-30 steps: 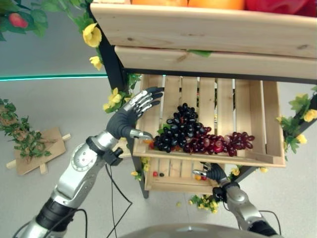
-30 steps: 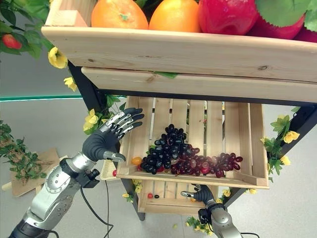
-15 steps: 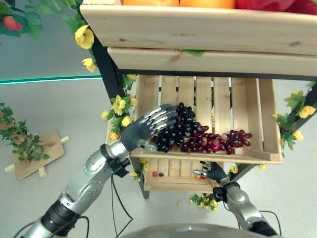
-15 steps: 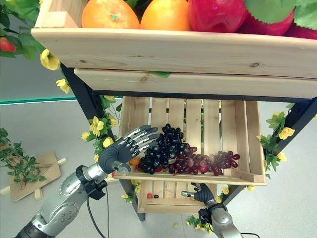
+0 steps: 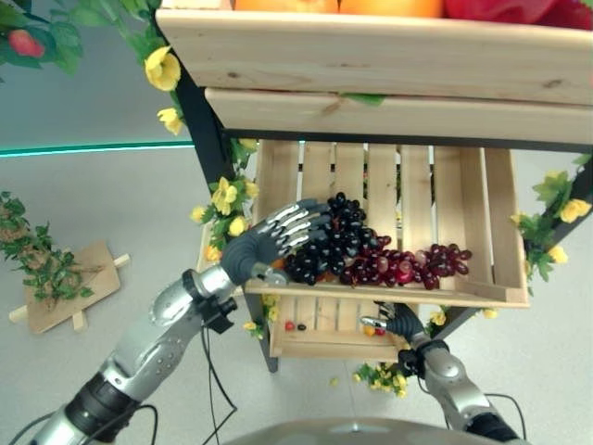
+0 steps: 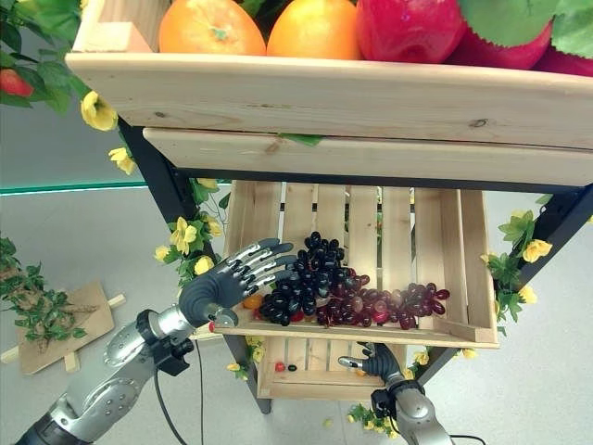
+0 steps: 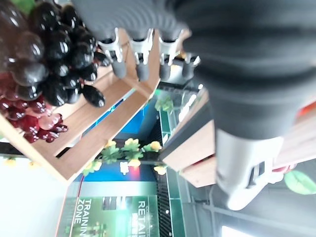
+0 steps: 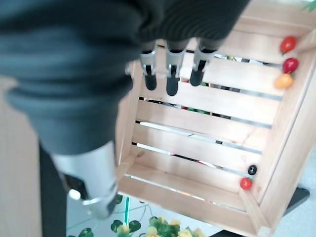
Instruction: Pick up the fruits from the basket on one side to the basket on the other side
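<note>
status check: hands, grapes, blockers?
Left hand open, fingers reaching over the dark grapes in the middle crate, no grasp. Right hand open at the lower crate, holding nothing. Upper shelf overhangs the reach.

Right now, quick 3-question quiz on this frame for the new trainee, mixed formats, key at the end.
1. True or false: the left hand has its fingers closed round the dark grapes.
2. Multiple choice: where is the right hand? A) on the oranges on the top shelf B) at the lower crate, below the middle crate C) on the red grapes
3. Fill in: to the robot's right of the dark grapes lies a bunch of ____ grapes.

Key:
1. False; the fingers are straight, reaching over the bunch's left edge.
2. B
3. red
</note>
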Robot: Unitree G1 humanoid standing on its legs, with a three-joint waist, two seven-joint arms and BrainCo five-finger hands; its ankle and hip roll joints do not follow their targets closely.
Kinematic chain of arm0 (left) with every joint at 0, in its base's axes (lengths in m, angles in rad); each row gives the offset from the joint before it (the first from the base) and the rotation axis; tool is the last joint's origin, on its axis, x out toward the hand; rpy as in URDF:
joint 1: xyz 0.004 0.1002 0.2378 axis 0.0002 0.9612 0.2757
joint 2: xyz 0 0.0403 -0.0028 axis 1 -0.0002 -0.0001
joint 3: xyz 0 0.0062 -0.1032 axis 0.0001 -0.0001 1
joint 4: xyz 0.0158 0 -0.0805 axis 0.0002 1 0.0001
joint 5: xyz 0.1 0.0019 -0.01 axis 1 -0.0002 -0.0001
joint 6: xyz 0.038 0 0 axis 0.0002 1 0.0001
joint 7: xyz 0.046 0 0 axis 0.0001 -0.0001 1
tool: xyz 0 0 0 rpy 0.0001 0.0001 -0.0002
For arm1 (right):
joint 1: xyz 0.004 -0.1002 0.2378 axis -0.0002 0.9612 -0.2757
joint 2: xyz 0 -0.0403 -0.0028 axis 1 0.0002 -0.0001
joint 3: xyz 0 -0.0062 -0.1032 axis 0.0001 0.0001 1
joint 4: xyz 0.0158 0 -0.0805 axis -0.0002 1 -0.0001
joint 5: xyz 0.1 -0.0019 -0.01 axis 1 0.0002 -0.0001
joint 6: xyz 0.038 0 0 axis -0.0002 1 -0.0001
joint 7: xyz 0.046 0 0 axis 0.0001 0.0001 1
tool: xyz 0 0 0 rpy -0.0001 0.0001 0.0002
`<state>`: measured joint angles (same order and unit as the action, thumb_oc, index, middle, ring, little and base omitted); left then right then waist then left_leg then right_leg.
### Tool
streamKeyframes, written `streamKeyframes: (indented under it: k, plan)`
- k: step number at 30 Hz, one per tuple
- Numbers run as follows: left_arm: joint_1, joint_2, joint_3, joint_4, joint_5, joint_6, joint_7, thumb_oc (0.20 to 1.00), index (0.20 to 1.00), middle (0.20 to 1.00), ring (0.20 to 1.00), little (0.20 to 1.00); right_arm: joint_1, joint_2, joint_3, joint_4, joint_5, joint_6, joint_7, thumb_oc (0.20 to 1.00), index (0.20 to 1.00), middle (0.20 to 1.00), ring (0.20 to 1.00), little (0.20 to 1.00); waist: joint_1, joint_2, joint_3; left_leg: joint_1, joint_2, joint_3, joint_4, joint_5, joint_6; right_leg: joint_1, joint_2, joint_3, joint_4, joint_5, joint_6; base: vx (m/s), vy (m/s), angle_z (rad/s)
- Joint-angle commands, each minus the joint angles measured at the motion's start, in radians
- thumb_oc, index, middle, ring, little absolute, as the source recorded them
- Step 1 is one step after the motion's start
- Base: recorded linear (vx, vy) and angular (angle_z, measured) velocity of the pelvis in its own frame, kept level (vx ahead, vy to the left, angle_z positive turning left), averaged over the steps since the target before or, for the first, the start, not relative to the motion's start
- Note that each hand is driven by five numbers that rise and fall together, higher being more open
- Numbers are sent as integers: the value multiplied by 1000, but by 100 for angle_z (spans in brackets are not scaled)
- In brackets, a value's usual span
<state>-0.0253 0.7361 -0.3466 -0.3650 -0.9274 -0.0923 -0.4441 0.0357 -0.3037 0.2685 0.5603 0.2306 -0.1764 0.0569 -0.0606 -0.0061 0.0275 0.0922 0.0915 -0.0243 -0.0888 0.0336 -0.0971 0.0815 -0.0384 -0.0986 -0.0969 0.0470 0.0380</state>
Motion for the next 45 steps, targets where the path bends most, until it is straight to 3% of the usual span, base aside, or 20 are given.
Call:
streamKeyframes:
  k: [1, 5, 18, 34, 45]
  plan:
    - [7, 38, 76, -24, -54, -28, -14, 1000, 1000, 1000, 1000, 1000, -56, 4, -25, -16, 41, -70, 4, 1000, 1000, 1000, 1000, 1000, 7, -48, 3, 16, -44, 1, 27, -79, 62, 11, -56, -22, 62, -80, 84, 0, 0, 0]
    - [67, 71, 145, -30, -60, -34, -16, 1000, 1000, 1000, 1000, 1000, -59, -5, -38, -19, 40, -71, 5, 1000, 1000, 1000, 1000, 1000, 19, -52, 17, 6, -49, -6, 30, -77, 65, 1, -60, -23, 64, -74, 88, -27, 20, 0]
    - [136, 123, 233, -58, -67, -45, -16, 1000, 1000, 1000, 1000, 1000, -104, -8, -65, 15, 68, -76, -12, 1000, 1000, 1000, 1000, 1000, 64, -58, 36, -32, -70, -63, 22, -56, 66, -6, -74, -86, 76, -76, 91, -25, 16, 14]
    - [165, 101, 280, -40, -35, -53, 1, 1000, 1000, 1000, 1000, 1000, -120, -17, -91, 23, 81, -78, -23, 1000, 1000, 1000, 1000, 1000, 110, -54, 49, -80, -92, -144, 34, -40, 61, -9, -90, -178, 100, -94, 87, 0, 8, 19]
    - [185, 43, 331, 31, 19, -81, 23, 1000, 1000, 1000, 1000, 1000, -99, -38, -158, -11, 92, -89, -36, 1000, 1000, 1000, 1000, 1000, 150, -54, 68, -130, -117, -219, 44, -22, 58, -23, -110, -255, 128, -112, 87, -9, 15, 26]
